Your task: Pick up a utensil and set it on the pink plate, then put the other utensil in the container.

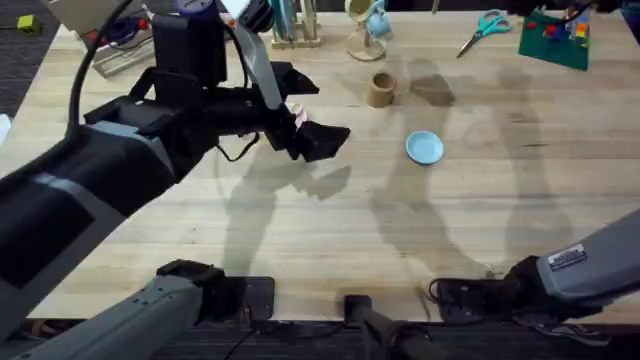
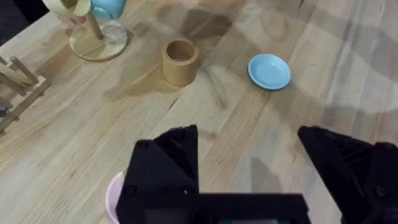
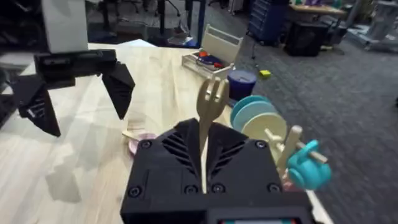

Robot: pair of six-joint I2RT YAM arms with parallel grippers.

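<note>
My left gripper (image 1: 306, 112) (image 2: 249, 134) hangs open above the pink plate (image 2: 112, 196) (image 3: 143, 144), which is mostly hidden under it. In the right wrist view a slim pale wooden piece, apparently the utensil (image 3: 132, 133), lies at the plate's edge below the open left gripper (image 3: 84, 121). My right gripper (image 3: 203, 146) is shut on the other utensil (image 3: 211, 99), a wooden fork standing prongs up between its fingers. The container (image 1: 380, 90) (image 2: 180, 61), a tan cup, stands upright and empty beyond the left gripper.
A light blue plate (image 1: 424, 147) (image 2: 269, 71) lies right of the cup. A mug tree (image 1: 368, 30) (image 2: 93, 28) and a wooden rack (image 1: 293, 30) stand at the back. Scissors (image 1: 483, 28) and a green board (image 1: 555, 40) lie at the far right.
</note>
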